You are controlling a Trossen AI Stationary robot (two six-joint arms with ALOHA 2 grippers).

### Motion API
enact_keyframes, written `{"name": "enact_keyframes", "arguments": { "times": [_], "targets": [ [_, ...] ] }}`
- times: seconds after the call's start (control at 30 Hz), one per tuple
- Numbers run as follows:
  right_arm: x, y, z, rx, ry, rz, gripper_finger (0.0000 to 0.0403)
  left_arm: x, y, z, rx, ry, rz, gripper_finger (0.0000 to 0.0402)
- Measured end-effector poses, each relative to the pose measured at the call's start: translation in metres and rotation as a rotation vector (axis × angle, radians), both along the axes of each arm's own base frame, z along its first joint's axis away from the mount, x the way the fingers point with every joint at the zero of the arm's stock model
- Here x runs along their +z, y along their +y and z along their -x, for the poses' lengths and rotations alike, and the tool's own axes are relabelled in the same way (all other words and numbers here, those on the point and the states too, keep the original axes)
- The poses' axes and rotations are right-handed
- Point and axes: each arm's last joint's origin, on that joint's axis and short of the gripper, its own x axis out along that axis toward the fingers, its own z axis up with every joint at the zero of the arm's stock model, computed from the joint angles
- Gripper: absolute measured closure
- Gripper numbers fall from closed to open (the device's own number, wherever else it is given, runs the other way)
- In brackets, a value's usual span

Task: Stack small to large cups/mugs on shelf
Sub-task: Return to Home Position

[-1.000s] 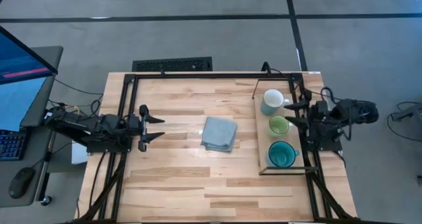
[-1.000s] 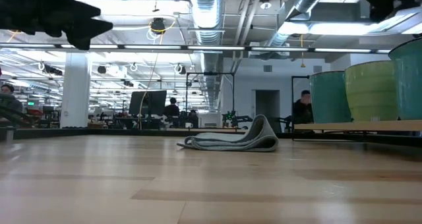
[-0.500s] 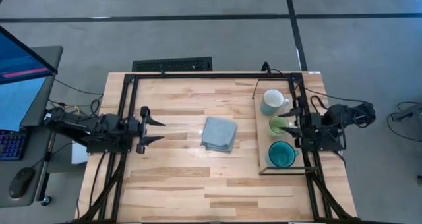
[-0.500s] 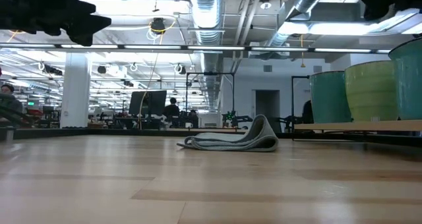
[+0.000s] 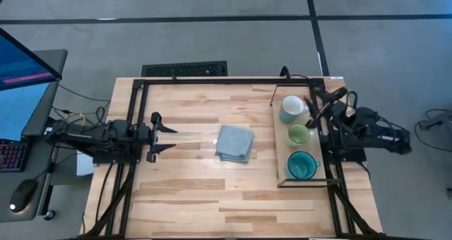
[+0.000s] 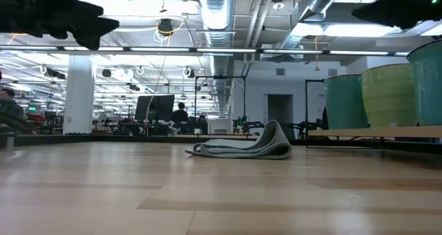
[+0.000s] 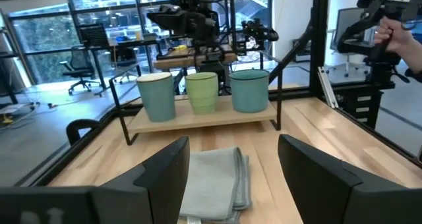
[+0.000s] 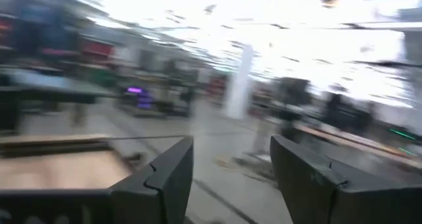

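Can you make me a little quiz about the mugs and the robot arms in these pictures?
1. How many mugs stand on the shelf?
2. True or false: the right gripper is holding a mug.
3. Which colour is the middle mug in the row? A white, B light green, C teal-blue.

Key
1. Three: white mug, light green mug, teal-blue mug.
2. False. It is open and empty, near the shelf's edge.
3. B.

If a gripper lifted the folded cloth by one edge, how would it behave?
Probably floppy: the cloth lies in soft curved folds, so it would likely unfold and droop. Looking thin, it may bunch when pushed.
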Motion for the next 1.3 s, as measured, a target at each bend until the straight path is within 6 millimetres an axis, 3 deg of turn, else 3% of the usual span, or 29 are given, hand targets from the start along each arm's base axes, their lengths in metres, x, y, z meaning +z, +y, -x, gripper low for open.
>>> {"name": "enact_keyframes", "arguments": {
  "times": [0.2,0.43,1.3],
  "targets": [
    [-0.004,-0.01,0.004,-0.164,-0.006,-0.062,0.0181,0.0,0.003,0.0,0.025,-0.001,-0.004,0.0177],
    [-0.01,-0.011,0.0,-0.01,0.064,-0.051,0.0181,0.001,0.006,0.0,0.02,-0.006,-0.041,0.0177],
    [-0.014,-0.018,0.003,-0.095,0.097,-0.069,0.0181,0.002,0.045,0.006,0.341,-0.024,0.012,0.0177]
  ]
}}
